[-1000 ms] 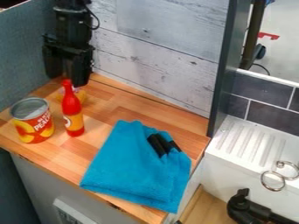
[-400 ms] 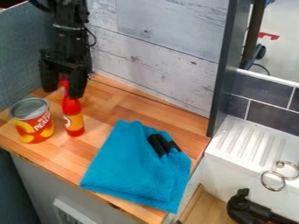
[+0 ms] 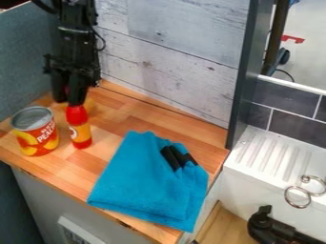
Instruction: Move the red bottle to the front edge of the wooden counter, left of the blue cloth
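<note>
Currently, the gripper (image 3: 68, 99) is at the upper neck of the upright red bottle (image 3: 79, 127), covering its top. We cannot tell whether the jaws are apart, together or clamped on the neck. The bottle's body stands on the wooden counter (image 3: 130, 112), directly below the jaws.

Handling, our judgement: we centre the neck between the jaws before any squeeze, since an off-centre touch could tip so slim a bottle. Grip moderate and level; any lift straight up, kept clear of the neighbouring can.

Label, bottle: small pale patch on the body, orange below; its print is too small to make out.

Just behind the bottle and near the jaws: a yellowish object (image 3: 90, 105), partly hidden, no writing discernible.

Below the jaws, toward the view's left edge: the can (image 3: 37, 136), upright beside the bottle. Label: bold pale lettering on red, yellow-orange fruit artwork around it.

Farther from the jaws, toward the view's lower right: the folded blue cloth (image 3: 143, 183), with dark pieces (image 3: 170, 158) on top; we note no lettering.
</note>
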Robot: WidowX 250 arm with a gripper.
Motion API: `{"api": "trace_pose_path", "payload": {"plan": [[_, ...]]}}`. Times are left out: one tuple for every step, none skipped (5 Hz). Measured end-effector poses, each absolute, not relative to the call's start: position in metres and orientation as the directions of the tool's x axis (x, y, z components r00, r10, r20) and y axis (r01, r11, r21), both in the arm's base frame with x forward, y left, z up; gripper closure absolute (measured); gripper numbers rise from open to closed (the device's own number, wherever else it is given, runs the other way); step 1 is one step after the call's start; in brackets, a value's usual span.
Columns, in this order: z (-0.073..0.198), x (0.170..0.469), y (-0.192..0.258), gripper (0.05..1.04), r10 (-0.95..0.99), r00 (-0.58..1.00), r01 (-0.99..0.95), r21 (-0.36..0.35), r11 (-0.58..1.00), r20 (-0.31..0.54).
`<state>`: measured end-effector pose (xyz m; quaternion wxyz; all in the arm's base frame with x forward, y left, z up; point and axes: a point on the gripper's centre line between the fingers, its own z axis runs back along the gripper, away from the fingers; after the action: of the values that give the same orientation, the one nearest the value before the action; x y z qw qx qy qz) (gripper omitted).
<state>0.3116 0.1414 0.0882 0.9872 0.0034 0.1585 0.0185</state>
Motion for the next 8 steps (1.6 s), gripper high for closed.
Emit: {"api": "trace_pose_path", "payload": {"plan": [[0.092, 0.312, 0.137, 0.749, 0.016, 0.957, -0.022, -0.016, 1.0, -0.29], [0.122, 0.307, 0.132, 0.749, 0.01, 0.975, -0.012, -0.01, 1.0, -0.22], [0.143, 0.292, 0.127, 0.749, 0.048, 0.97, -0.047, 0.01, 0.999, -0.238], [0.138, 0.273, 0.119, 0.749, 0.075, 0.94, -0.077, 0.007, 0.997, -0.333], [0.123, 0.266, 0.103, 0.749, 0.031, 0.924, -0.035, -0.003, 0.999, -0.381], [0.107, 0.26, 0.097, 0.749, -0.002, 0.921, -0.007, -0.021, 1.0, -0.389], [0.101, 0.259, 0.093, 0.749, -0.031, 0.923, 0.017, -0.038, 0.999, -0.383], [0.097, 0.256, 0.091, 0.749, -0.023, 0.919, 0.011, -0.034, 0.999, -0.394]]}}
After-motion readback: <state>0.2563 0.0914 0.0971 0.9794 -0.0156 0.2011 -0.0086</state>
